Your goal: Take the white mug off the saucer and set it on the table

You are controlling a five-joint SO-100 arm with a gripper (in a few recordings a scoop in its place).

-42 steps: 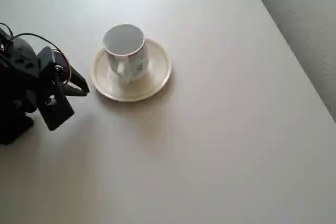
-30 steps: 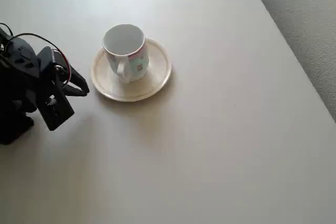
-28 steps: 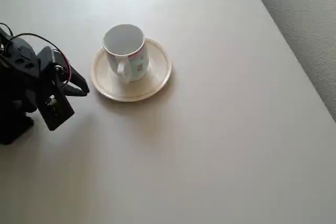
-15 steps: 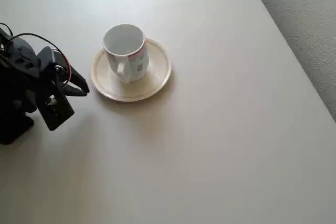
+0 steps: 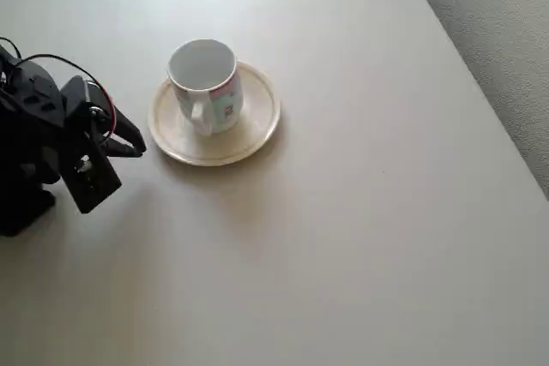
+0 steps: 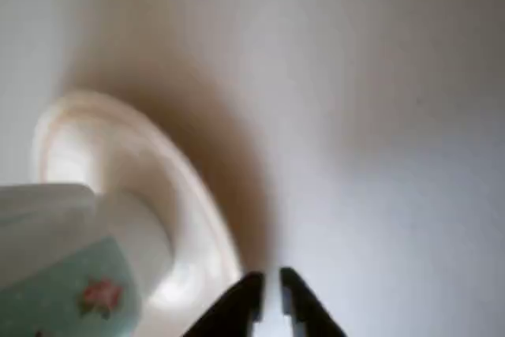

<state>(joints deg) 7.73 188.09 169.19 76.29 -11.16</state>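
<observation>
A: Status of the white mug [image 5: 206, 83]?

B: Upright on the saucer [image 5: 249, 130], toward the rim nearer the arm, handle facing the bottom of the overhead view. Saucer sits on the table [image 5: 360, 229], upper left of centre. Nothing lifted yet.

A: And the gripper [image 5: 133, 139]?

B: Low, just beside the saucer's left rim in the overhead view, tips aimed at it but not touching. In the wrist view the fingertips [image 6: 251, 288] show only a thin slit between them, so I log it as practically closed and holding nothing.

A: Step in hand, then?

B: Approach, by my reading. The grasp has not begun.

A: Next move calls for?

B: Likely spreading the fingers wide, rising above the saucer rim, and closing on the mug's wall or rim. Then lift straight up so the saucer is not dragged, and set down on bare tabletop to the right.
</observation>
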